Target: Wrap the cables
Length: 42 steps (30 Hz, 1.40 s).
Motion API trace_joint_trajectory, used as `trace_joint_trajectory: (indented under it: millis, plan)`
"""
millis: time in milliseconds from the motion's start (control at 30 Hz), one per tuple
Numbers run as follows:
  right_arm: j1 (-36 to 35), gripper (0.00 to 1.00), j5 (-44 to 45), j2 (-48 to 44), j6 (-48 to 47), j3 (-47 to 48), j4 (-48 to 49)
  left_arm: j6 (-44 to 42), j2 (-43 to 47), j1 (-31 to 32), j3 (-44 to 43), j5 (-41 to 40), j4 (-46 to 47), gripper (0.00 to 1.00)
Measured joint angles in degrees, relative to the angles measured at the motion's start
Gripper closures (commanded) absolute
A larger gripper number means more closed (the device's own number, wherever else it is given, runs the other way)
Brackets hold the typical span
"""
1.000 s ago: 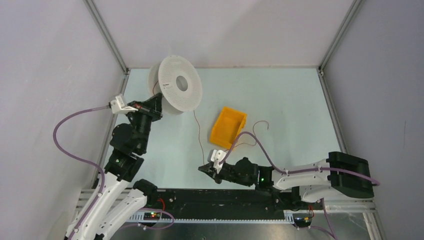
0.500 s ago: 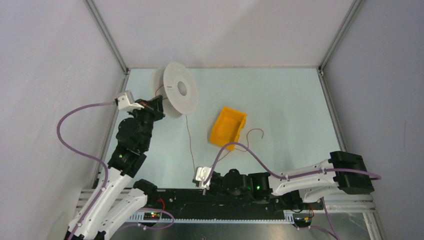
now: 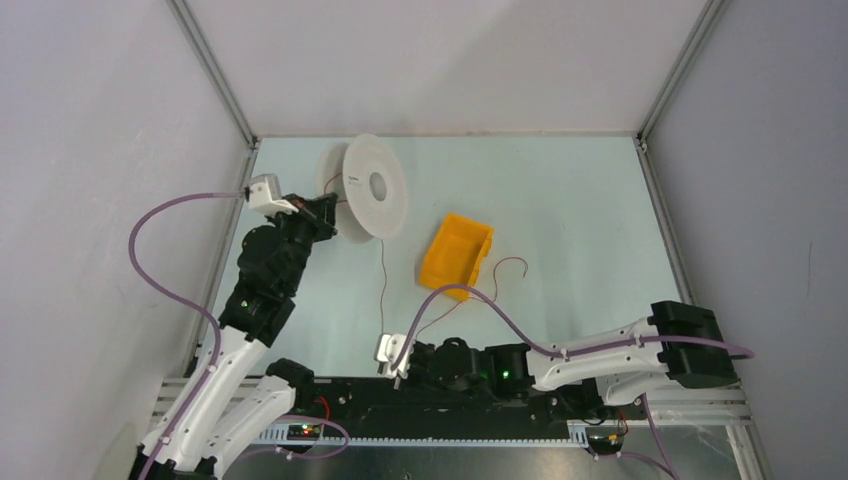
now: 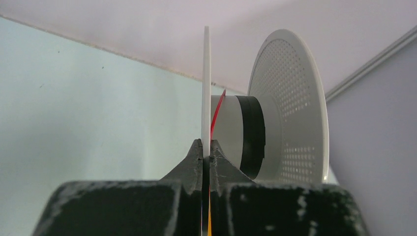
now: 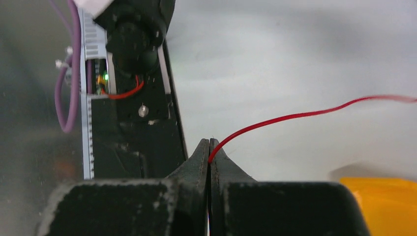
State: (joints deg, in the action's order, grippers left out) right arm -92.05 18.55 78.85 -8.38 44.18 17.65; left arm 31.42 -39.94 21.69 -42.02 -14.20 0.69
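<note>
Left claw [image 4: 206,149] pinching spool [image 3: 362,208] flange edge. Right claw [image 5: 209,147] clamping thin red cable [image 5: 295,116], which is running slack from spool hub across table [image 3: 580,190] toward its near edge. You are winding, by my reading. Next move is calling for turning spool while taking up slack.

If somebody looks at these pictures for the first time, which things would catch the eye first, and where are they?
The big white spool is held in the air over the far left of the table, and the left pincer is shut on the rim of one flange. A thin red wire runs from it toward the near edge, where the right pincer pinches it. An orange bin lies near the middle.
</note>
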Motion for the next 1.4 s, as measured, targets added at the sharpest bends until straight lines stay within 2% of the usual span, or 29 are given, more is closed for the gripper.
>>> trace_joint_trajectory:
  millis: [100, 267, 500, 733, 1033, 1300, 1400]
  plan:
    - [0.96, 1.0, -0.09, -0.92, -1.75, 4.48, -3.02, -3.37, -0.55, 1.18, -0.11, 1.18, -1.79, 1.0]
    - [5.81, 1.0, -4.26, -5.49, -3.08, 10.4, -6.97, -12.07, -0.24, 6.6, -2.93, 1.88, -10.27, 1.0]
    - [15.69, 1.0, -11.19, -12.7, -2.12, 11.8, -7.63, -20.09, 5.01, 10.23, -3.23, 5.55, -20.72, 1.0]
    - [21.38, 1.0, -16.48, -13.99, -0.61, 11.82, -9.18, -25.51, 4.09, 11.98, -6.67, 10.49, -30.73, 1.0]
    - [29.7, 1.0, -22.25, -16.39, 0.7, 11.82, -10.86, -31.36, 3.02, 13.18, -8.7, 20.24, -39.87, 1.0]
    - [36.89, 0.89, -24.22, -17.53, 2.01, 11.04, -17.51, -30.84, 4.5, 13.18, -11.8, 26.58, -43.23, 1.0]
    - [39.1, 0.88, -25.18, -19.34, 3.78, 10.1, -20.0, -29.4, 4.33, 13.09, -13.66, 28.13, -43.63, 1.0]
